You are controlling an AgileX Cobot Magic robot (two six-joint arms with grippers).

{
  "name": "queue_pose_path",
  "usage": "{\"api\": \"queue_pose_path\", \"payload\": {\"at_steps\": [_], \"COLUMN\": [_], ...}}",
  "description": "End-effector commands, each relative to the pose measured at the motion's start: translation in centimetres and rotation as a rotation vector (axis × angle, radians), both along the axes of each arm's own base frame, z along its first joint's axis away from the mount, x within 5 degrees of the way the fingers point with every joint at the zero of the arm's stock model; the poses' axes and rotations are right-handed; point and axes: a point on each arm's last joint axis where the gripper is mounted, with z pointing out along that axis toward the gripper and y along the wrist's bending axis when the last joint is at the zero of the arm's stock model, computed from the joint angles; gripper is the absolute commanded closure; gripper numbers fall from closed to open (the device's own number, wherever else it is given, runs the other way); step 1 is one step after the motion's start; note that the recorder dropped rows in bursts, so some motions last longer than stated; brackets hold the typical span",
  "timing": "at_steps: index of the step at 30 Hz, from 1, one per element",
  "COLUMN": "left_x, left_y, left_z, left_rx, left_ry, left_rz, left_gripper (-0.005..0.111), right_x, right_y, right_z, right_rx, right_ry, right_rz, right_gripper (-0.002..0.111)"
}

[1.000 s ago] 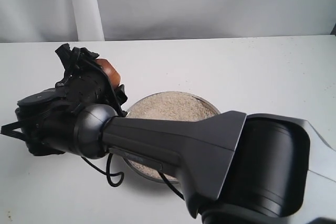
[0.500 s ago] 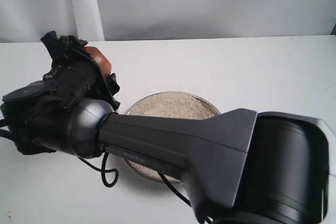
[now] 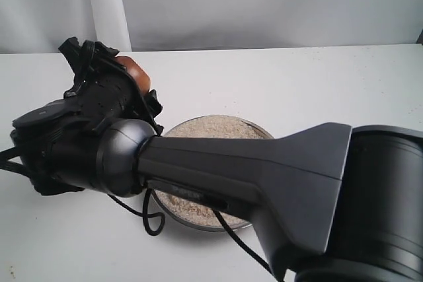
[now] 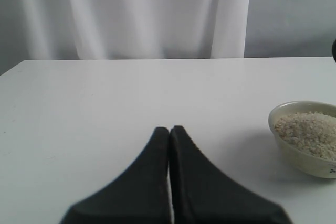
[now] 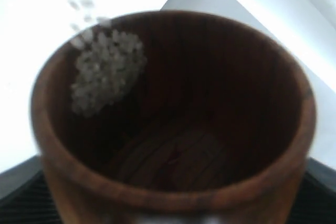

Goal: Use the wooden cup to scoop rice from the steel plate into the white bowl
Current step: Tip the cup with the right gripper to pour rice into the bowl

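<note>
White matte table, backed by a pale grey wall and a white curtain in soft folds. At the middle of the exterior view, a plate heaped with rice, near half hidden under the dark right arm reaching in from 5 o'clock. Against half a second ago, sits a touch further toward 3 o'clock at the wrist; against a full second ago, rides higher, toward 12, with more forearm in the 4 o'clock corner and the plate unmoved. Grips the cup in the right gripper, clamped on its sides, at 10 o'clock from the plate. Tips it well over: mouth turned back toward the wrist camera, base away, long axis running almost straight off from that lens down to the dark bottom. Shows only a rounded brown flank in the exterior view, at 1 o'clock of the gripper; exact lean there hard to tell. Carries a clump of rice on the inner wall by the rim, a few blurred grains past the lip. Elsewhere, left gripper pinched tight on nothing, well above the table, well apart from a cream bowl part-filled with rice.
</note>
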Motion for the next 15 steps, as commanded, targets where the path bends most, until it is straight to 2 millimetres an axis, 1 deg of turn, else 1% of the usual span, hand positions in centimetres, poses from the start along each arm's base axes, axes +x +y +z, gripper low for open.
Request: {"api": "queue_pose_path", "payload": {"at_steps": [1, 11, 15], "left_x": [0.00, 0.00, 0.00], "left_y": [-0.01, -0.01, -0.01], "left_z": [0.01, 0.01, 0.01], "left_rx": [-0.003, -0.003, -0.003], "left_ry": [-0.007, -0.007, -0.007], "left_rz": [-0.001, -0.001, -0.001], "left_gripper": [0.107, 0.107, 0.107], "right_x": [0.10, 0.10, 0.06], "right_y": [0.12, -0.15, -0.28], "right_z": [0.53, 0.53, 1.17], "right_rx": [0.004, 0.017, 0.138], "right_ry": [-0.027, -0.032, -0.049], "right_rz": [0.024, -0.013, -0.055], "right_gripper": [0.108, 0.108, 0.108]}}
